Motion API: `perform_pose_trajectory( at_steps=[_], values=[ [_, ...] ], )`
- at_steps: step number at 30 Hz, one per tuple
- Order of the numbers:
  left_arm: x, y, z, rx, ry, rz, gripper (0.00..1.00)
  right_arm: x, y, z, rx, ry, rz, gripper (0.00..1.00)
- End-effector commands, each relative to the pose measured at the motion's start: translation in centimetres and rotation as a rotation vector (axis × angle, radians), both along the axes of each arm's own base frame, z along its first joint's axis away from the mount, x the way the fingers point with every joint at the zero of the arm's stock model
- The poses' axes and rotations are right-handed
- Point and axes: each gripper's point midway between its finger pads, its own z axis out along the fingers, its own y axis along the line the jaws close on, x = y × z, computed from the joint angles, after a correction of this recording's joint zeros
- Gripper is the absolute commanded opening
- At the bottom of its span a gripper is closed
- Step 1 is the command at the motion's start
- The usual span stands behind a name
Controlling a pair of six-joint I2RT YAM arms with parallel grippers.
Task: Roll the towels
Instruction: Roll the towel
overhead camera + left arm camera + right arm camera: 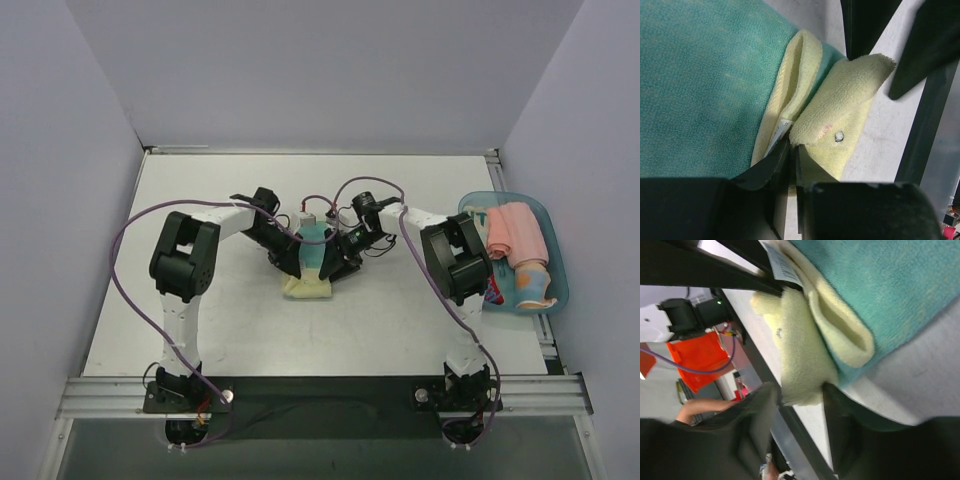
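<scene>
Yellow towel (pixel 308 287): on the table (pixel 200 330), in the middle, between the two arms and well apart from the tray.
Hidden from above: both wrists crowd over the towel, so I see only a teal patch at the far end and a pale yellow strip at the near end. Both sets of fingertips show from up there.
Lie of the towel: its long axis runs far to near. The yellow end points toward the arm bases and the teal end points away.
Fold: up close, a thick yellow lip is doubled over the teal face, and a small white label (pixel 779 131) pokes out beside it.
Left hand (pixel 791 157): at the towel's left side, jaws almost together, nipping the yellow edge right by the label.
Right hand (pixel 800 388): at the right side, jaws about half apart, with a yellow corner lying in the gap. I cannot tell that it is squeezed.
Tray (pixel 553 262): light blue, at the table's right edge.
Pinkish-red towel (pixel 515 232): rolled up and lying in the tray. The pale-and-blue bundle just nearer in the tray is too small to make out.
</scene>
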Motion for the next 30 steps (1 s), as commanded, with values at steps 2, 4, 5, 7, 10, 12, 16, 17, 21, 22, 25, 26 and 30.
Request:
perform_pose_trajectory(
  at_steps=[2,4,5,7,10,12,16,17,21,22,25,26,30],
  values=[
    [0.3,0.9,-0.4,-0.032,-0.003,0.004,0.27,0.0,-0.1,-3.0,-0.101,0.054,-0.025,0.28],
    [-0.2,1.3,0.0,-0.036,-0.012,-0.003,0.42,0.0,-0.3,-3.9,-0.129,0.075,-0.035,0.05],
    [-0.1,1.7,0.8,-0.048,-0.042,-0.005,0.45,0.0,-0.5,-4.2,-0.141,0.080,-0.040,0.00],
    [-0.5,2.3,1.2,-0.056,-0.054,-0.004,0.50,-0.1,-0.5,-4.2,-0.146,0.076,-0.038,0.00],
    [-0.3,3.5,2.4,-0.066,-0.114,0.002,0.54,0.0,-0.5,-3.9,-0.147,0.068,-0.040,0.00],
    [-0.1,4.6,2.9,-0.060,-0.147,0.014,0.54,-0.1,-0.3,-3.6,-0.144,0.061,-0.033,0.00],
    [0.3,7.3,1.9,0.045,-0.210,0.026,0.54,-0.3,0.1,-2.9,-0.138,0.035,-0.014,0.00],
    [0.4,8.0,1.6,0.073,-0.235,0.012,0.54,-0.4,0.2,-2.7,-0.136,0.028,-0.010,0.00],
    [0.6,10.0,2.6,0.106,-0.317,0.017,0.53,-1.1,0.9,-2.1,-0.141,0.002,0.034,0.00],
    [0.6,10.0,3.1,0.095,-0.342,0.010,0.53,-1.2,1.0,-2.1,-0.144,-0.003,0.041,0.00],
    [-0.1,9.3,5.8,0.043,-0.467,-0.002,0.57,-1.4,1.2,-2.1,-0.160,-0.011,0.057,0.00],
    [-0.2,8.5,7.8,0.015,-0.573,-0.032,0.59,-1.5,1.2,-2.3,-0.168,-0.006,0.058,0.00],
    [-2.9,6.7,8.8,0.083,-0.788,-0.206,0.65,-1.6,1.0,-2.8,-0.194,0.022,0.062,0.00]
  ],
)
